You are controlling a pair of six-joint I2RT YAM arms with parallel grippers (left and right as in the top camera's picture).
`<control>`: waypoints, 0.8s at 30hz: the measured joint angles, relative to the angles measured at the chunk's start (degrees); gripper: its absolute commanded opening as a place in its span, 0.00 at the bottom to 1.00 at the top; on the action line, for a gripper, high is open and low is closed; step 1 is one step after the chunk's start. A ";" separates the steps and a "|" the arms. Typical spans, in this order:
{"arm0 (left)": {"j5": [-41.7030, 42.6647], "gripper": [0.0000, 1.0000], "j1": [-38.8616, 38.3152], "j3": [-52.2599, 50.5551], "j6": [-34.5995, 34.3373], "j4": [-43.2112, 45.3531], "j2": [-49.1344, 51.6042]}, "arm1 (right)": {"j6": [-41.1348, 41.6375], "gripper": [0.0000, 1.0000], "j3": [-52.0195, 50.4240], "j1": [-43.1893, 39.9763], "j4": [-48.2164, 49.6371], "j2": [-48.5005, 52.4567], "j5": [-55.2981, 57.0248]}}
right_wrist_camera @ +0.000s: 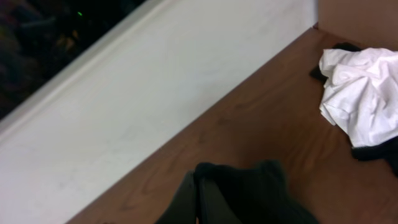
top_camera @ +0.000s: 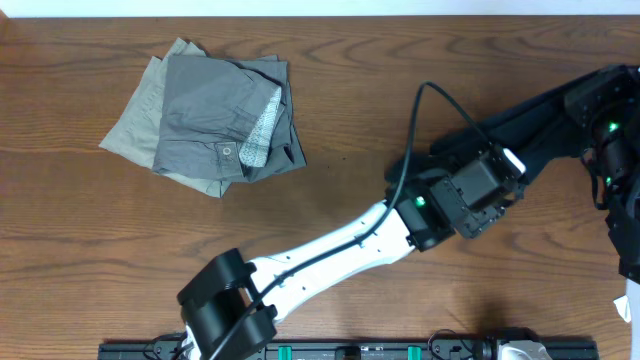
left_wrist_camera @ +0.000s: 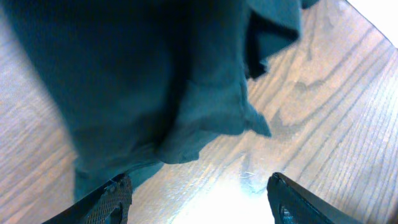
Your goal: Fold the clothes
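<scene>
The left arm [top_camera: 330, 250] stretches from its base at the near edge, left of centre, diagonally to the right and away, with its wrist [top_camera: 450, 200] bent over the right half of the table. The left gripper [left_wrist_camera: 199, 202] has its fingers [left_wrist_camera: 109, 202] spread wide apart. The right arm [top_camera: 612, 150] stands folded at the right edge. The right gripper [right_wrist_camera: 198, 199] has its jaws pressed together.

No legible text, label or sign anywhere.
</scene>
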 measured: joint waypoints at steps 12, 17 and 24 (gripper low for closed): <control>-1.79 0.72 -1.25 -0.24 -1.36 9.27 3.74 | 1.84 0.01 2.05 2.54 2.27 2.69 -4.28; -2.19 0.72 -1.25 -0.24 -3.15 13.20 3.82 | 1.86 0.01 2.16 4.72 3.63 2.89 -4.85; -5.31 0.47 -1.22 -0.24 -5.97 14.08 4.79 | 1.88 0.01 3.43 7.10 4.15 2.86 -5.09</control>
